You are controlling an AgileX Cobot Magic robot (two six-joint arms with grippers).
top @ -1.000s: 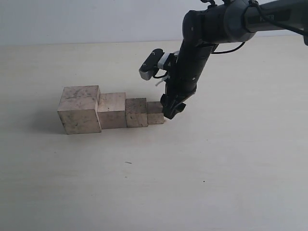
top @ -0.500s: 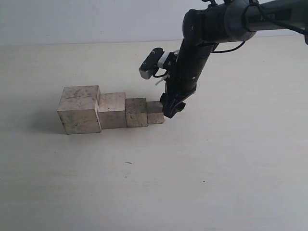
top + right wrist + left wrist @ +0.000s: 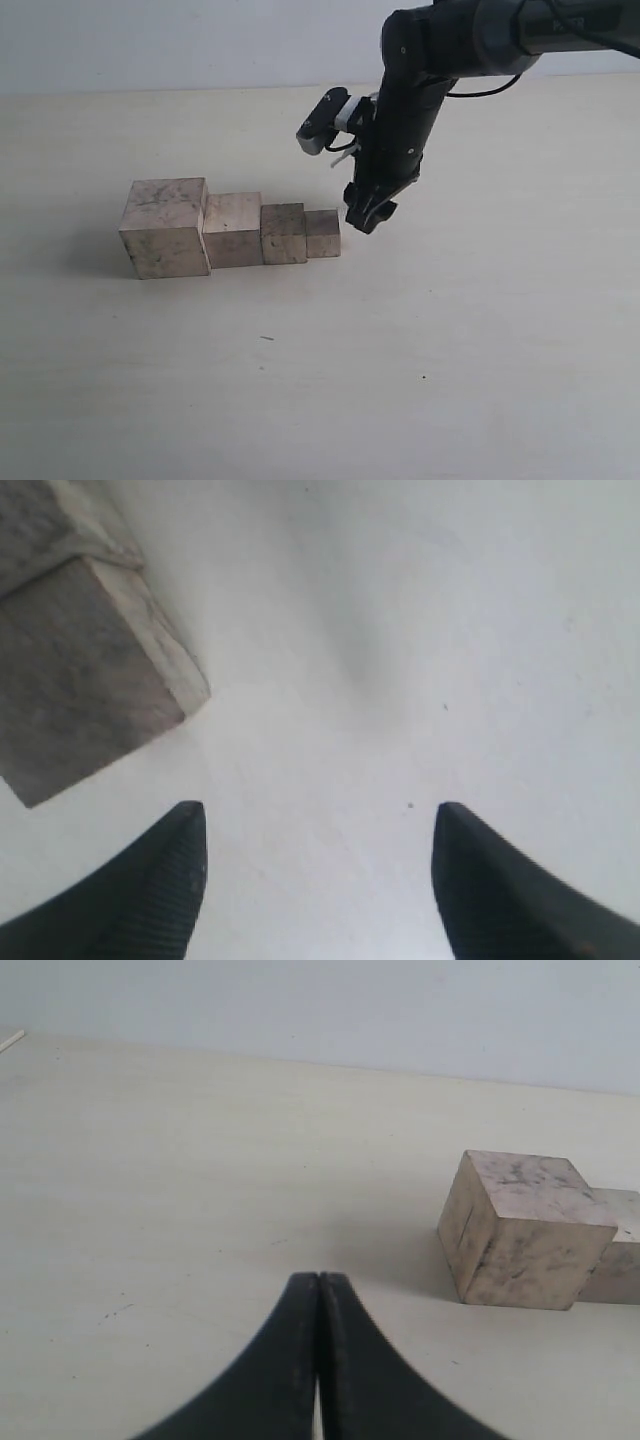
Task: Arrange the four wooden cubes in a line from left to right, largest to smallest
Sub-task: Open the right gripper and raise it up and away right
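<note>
Wide free table [image 3: 420, 350] in front of, behind and left of the four wooden cubes [image 3: 233, 230], packed touching; right end crowded by right gripper [image 3: 366, 218] hovering close.

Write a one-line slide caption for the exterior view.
Four cubes stand in a row, largest at left; the right gripper hangs beside the smallest, not touching.

Soft even light, faint shadows, right wrist view washed-out, blurry

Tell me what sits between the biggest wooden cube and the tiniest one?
Two cubes: the second-largest cube next to the largest cube, then the third cube beside the smallest cube. The exterior view shows the whole row.
</note>
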